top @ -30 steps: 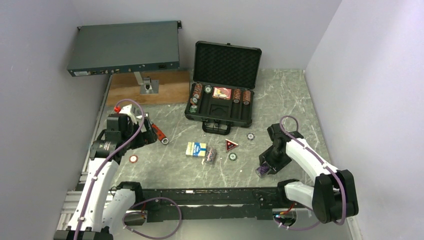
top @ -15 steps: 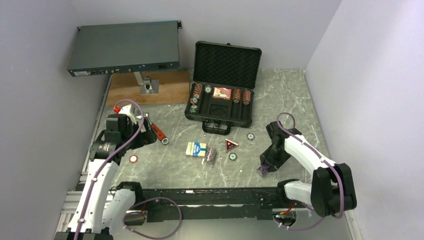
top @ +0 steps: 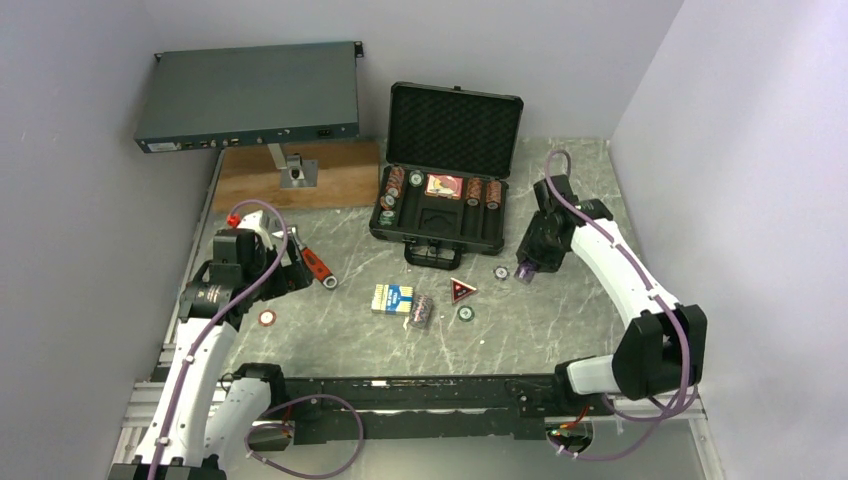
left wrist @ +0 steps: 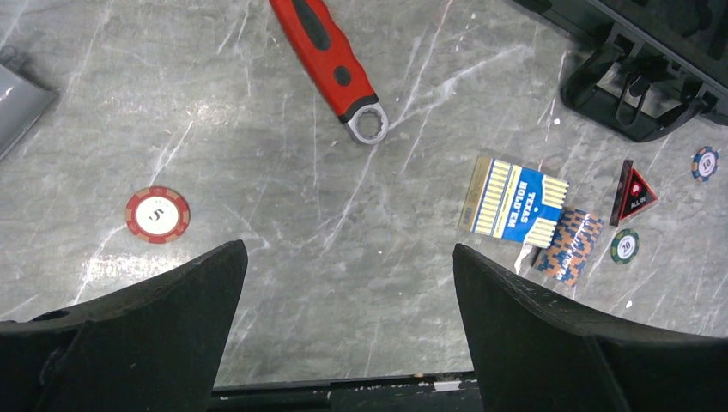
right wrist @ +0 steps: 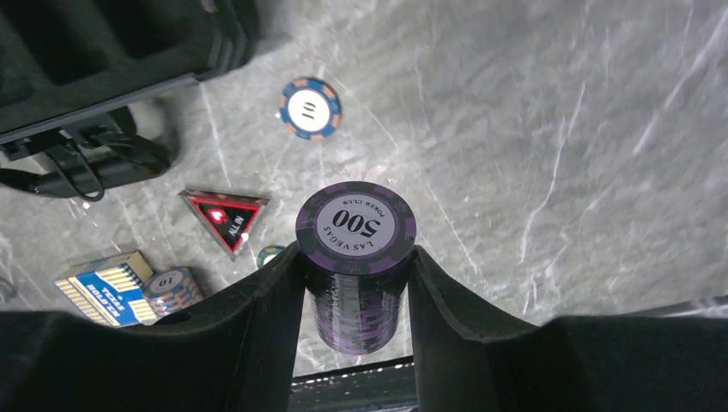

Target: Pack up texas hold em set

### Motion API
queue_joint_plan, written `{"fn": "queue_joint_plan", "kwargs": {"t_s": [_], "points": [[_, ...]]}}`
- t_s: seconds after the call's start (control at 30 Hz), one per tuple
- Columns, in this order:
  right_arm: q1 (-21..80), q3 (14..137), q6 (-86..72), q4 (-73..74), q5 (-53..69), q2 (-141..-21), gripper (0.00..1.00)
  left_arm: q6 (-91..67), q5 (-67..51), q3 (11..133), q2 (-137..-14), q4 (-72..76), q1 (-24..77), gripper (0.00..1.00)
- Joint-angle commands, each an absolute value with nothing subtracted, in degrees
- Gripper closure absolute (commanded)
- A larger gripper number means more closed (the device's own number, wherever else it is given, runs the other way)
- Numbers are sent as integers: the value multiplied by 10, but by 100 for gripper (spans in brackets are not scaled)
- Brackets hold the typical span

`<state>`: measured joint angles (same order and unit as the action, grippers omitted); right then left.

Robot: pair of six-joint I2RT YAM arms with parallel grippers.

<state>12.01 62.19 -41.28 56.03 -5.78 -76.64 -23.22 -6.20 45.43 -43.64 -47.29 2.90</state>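
The black case point(top: 497, 237) stands open at the back, with chip stacks in its foam. My right gripper point(top: 527, 268) is shut on a stack of purple chips point(right wrist: 356, 225) and holds it above the table, right of the case's front corner. The blue-yellow card box point(top: 393, 298) lies mid-table, also in the left wrist view point(left wrist: 513, 201). Beside it are a lying blue chip stack point(top: 421, 312) and the red triangular token point(top: 461, 290). Loose chips: a blue one point(top: 501, 272), a green one point(top: 465, 313) and a red one point(top: 267, 318). My left gripper point(left wrist: 348, 326) is open and empty at the left.
A red-handled wrench point(top: 318, 268) lies just right of my left gripper. A large grey electronics box point(top: 250, 95) sits raised at the back left above a wooden board point(top: 340, 178). The case's handle point(top: 432, 257) sticks out toward the token. Walls stand on both sides.
My right gripper has lifted the purple chip stack from the front right of the table and carried it straight back toward the case. The left arm has not moved.
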Motion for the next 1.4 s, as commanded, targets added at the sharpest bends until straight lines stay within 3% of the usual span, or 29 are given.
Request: {"fn": "queue_joint_plan", "kwargs": {"t_s": [0.0,0.67,1.37], "points": [[123,693,-307,539,-61,-780,100,-236,-54,468,-424,-491,33,4],[159,845,-179,340,-34,-951,100,-229,-66,465,-451,-479,34,9],[170,912,-219,342,-74,-1095,100,-223,-80,464,-463,-472,2,12]]}}
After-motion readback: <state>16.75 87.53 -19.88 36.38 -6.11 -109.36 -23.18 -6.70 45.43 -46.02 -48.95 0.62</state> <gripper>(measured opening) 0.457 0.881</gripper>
